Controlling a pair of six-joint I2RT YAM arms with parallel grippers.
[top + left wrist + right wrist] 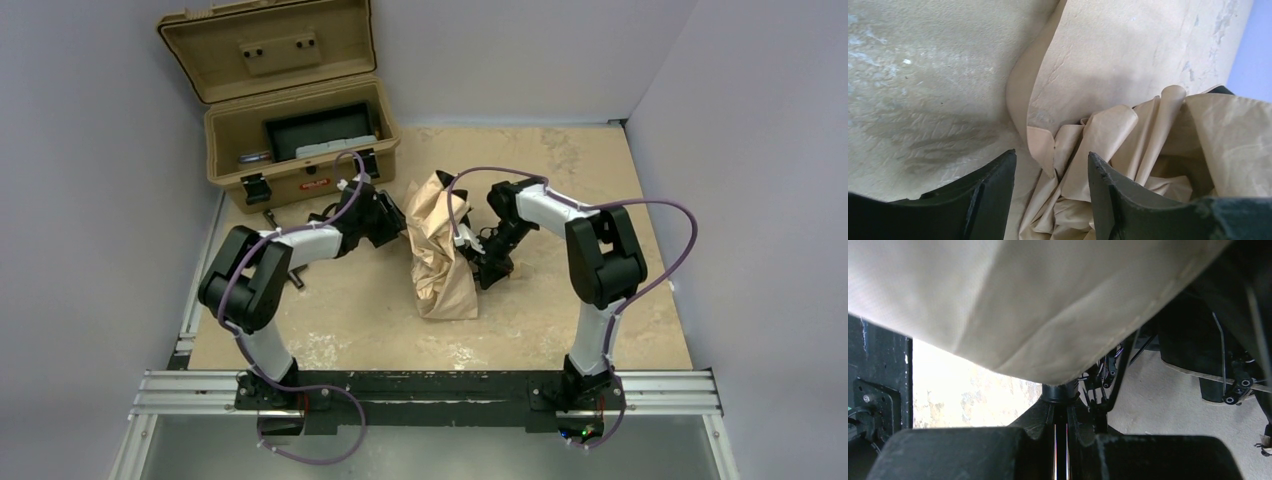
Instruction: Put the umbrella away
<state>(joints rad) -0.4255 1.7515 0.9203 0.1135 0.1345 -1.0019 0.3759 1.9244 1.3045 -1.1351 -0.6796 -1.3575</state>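
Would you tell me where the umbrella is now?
Top view: the umbrella lies mid-table between the left gripper and right gripper, near the open case.

Table [530,320]: beige, mottled, scuffed pale in patches. Far left corner: tan hard case [300,150] stands on the surface, lid open. Small dark object [270,216] lies just in front of it, too small to identify. Mid-table: crumpled tan umbrella [440,260], lower folds resting on the surface.

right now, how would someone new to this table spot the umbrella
Find the open tan hard case at the far left. Just right of it is the umbrella, a crumpled beige bundle. It alone is soft, creased fabric; the case is rigid.
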